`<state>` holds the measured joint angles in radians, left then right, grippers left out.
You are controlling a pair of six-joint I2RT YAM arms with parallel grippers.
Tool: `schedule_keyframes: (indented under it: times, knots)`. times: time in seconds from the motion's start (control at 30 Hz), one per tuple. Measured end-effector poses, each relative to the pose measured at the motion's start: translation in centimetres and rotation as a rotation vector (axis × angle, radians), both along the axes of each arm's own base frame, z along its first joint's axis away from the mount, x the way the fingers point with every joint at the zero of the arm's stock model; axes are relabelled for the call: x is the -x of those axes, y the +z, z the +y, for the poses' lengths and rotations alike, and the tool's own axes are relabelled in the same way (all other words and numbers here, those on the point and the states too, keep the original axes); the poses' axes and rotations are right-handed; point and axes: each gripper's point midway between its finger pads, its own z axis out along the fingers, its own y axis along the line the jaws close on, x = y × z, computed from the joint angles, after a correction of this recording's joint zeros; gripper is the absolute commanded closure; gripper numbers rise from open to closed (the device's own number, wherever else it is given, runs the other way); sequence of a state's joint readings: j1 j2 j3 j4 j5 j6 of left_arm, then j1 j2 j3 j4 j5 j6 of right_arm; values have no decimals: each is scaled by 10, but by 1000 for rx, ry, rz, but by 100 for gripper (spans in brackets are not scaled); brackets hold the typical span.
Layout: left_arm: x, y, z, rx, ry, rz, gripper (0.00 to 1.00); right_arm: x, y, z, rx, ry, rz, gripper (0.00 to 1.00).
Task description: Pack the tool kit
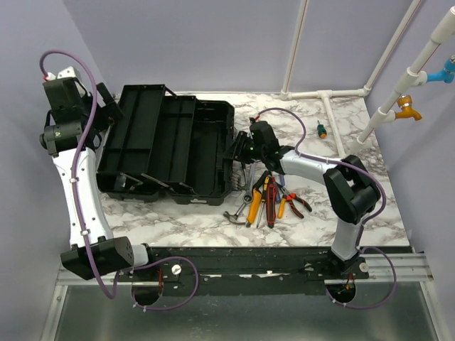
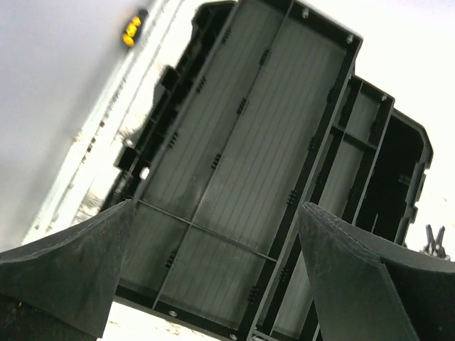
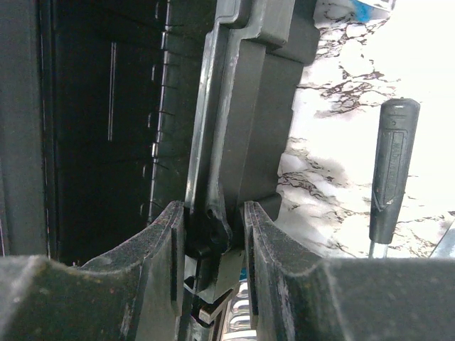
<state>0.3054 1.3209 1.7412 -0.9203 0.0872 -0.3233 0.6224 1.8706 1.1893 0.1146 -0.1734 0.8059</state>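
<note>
Toolbox (image 1: 170, 145) lying open on the table (image 1: 370, 213), tools outside it.
The right gripper (image 3: 213, 241) pinches the toolbox's right-hand wall between narrowed fingers. The left gripper (image 2: 213, 270) hangs spread wide over the lid's ribbed compartments, which show bare plastic. The deep well is too dark to read. Hand tools (image 1: 269, 202) lie heaped just off the toolbox's front right corner, and one screwdriver (image 1: 322, 131) lies well beyond its right side.

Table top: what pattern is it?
White marble with dark grey veining. The table top shows best in the top external view.
</note>
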Motion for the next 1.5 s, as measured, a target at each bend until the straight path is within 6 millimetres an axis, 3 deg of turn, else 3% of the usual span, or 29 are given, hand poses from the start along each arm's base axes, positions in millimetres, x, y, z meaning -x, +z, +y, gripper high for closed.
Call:
schedule_keyframes:
  times: [0.1, 0.17, 0.2, 0.4, 0.53, 0.7, 0.8, 0.9, 1.07, 1.13, 1.17, 1.23, 1.33, 1.5]
  knots:
    - [1, -31, -11, 40, -36, 57, 1, 0, 0, 0, -2, -1, 1, 67]
    - [6, -45, -28, 74, -84, 72, 1, 1, 1, -1, -1, -2, -1, 66]
    - [9, -47, -37, 90, -113, 63, 1, 1, 1, -2, 3, -5, -3, 65]
    - [35, -37, -90, 121, -279, -63, 1, 5, 8, -20, 75, -35, -6, 41]
    - [45, -41, -137, 134, -437, -101, 1, 3, 30, -36, 107, -63, -48, 34]
    - [65, -66, -188, 149, -604, -86, 1, 2, 67, -57, 127, -105, -129, 32]
    - [72, -69, -194, 145, -630, -106, 1, 4, 85, -73, 153, -137, -177, 33]
    - [79, -77, -194, 143, -633, -124, 1, 8, 89, -92, 214, -179, -195, 27]
    - [93, -107, -174, 116, -528, -113, 1, 23, 57, -127, 364, -248, -136, 17]
    - [99, -112, -168, 113, -497, -125, 1, 30, 39, -142, 431, -270, -95, 6]
    - [103, -111, -167, 113, -494, -138, 1, 34, 32, -148, 462, -283, -76, 5]
    - [109, -107, -168, 114, -513, -164, 1, 38, 25, -159, 508, -307, -54, 5]
    - [117, -98, -179, 124, -593, -192, 1, 41, 19, -169, 557, -332, -32, 13]
    - [125, -105, -198, 152, -720, -162, 1, 57, 1, -176, 602, -307, 23, 16]
